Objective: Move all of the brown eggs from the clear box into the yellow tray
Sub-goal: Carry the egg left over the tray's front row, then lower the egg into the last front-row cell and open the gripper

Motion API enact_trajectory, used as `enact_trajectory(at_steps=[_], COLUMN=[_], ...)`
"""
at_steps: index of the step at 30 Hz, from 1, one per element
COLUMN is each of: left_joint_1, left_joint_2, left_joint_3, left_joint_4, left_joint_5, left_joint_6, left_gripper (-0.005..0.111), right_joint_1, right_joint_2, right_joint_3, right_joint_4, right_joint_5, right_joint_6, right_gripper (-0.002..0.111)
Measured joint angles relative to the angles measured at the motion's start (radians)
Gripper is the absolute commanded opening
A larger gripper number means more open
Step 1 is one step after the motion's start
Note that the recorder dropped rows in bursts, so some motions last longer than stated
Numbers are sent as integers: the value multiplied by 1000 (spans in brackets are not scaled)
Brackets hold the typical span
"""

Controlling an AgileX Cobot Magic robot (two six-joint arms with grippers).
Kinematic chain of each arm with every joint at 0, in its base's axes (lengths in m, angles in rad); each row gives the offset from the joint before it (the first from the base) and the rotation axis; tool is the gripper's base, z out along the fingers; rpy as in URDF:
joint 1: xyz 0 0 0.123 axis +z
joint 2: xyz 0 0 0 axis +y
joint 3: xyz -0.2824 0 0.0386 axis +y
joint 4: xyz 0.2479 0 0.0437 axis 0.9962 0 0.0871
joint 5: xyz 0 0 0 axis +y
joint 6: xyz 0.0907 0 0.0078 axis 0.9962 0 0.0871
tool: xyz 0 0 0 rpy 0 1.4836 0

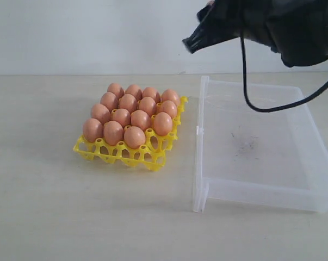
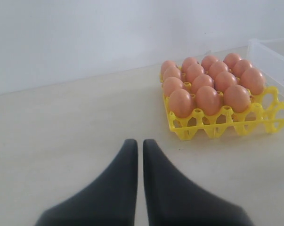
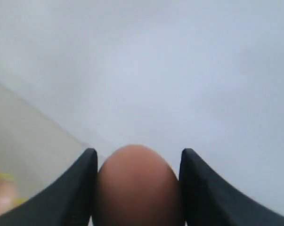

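The yellow tray [image 1: 120,155] sits left of centre on the table with brown eggs [image 1: 128,117] in every cup except the front right one [image 1: 155,143]. Beside it on the right, the clear box [image 1: 251,163] holds no eggs. High above the box's far left corner hangs my right gripper [image 1: 192,42]. In the right wrist view this gripper [image 3: 138,151] is shut on one brown egg [image 3: 137,183]. My left gripper [image 2: 135,143] is shut on nothing and hovers over bare table, a short way from the tray [image 2: 217,129] and its eggs [image 2: 207,84].
A black cable [image 1: 251,92] droops from the right arm over the box's far side. A white wall stands behind the table. A corner of the clear box [image 2: 269,52] shows past the tray in the left wrist view.
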Motion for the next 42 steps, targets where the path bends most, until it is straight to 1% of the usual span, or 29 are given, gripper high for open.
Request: enact_trajectory(at_steps=[1,2,3,5,6,8,10,12,18,21,25,27,29,30,31,34,35,37,42], left_joint_1=[0,0,0,0,0,0,0,0,0,0,0,0,0,0,0,0,0,0,0], left_joint_2=[0,0,0,0,0,0,0,0,0,0,0,0,0,0,0,0,0,0,0], left_joint_3=[0,0,0,0,0,0,0,0,0,0,0,0,0,0,0,0,0,0,0], left_joint_4=[0,0,0,0,0,0,0,0,0,0,0,0,0,0,0,0,0,0,0], left_joint_5=[0,0,0,0,0,0,0,0,0,0,0,0,0,0,0,0,0,0,0], left_joint_6=[0,0,0,0,0,0,0,0,0,0,0,0,0,0,0,0,0,0,0], left_gripper=[4,4,4,4,4,4,4,4,4,4,4,4,4,4,4,4,4,4,4], right_joint_1=[0,0,0,0,0,0,0,2,40,61,71,71,73,73,71,49,40,17,10], right_joint_2=[-10,-16,-16,-18,-20,-32,-38,-38,-21,-21,-21,-21,-21,-21,-21,-21,-21,-21,-11], right_joint_3=[0,0,0,0,0,0,0,7,47,65,110,138,158,164,168,169,169,172,177], right_joint_4=[88,130,173,241,281,387,490,529,554,558,559,518,392,295,182,-160,-233,-357,-445], right_joint_5=[-137,-212,-307,-471,-515,-509,-397,-273,37,241,564,652,679,679,679,681,668,597,296], right_joint_6=[-175,-262,-345,-433,-456,-478,-487,-489,-432,-356,-211,-125,26,106,239,542,626,721,725], right_gripper=[0,0,0,0,0,0,0,0,0,0,0,0,0,0,0,0,0,0,0])
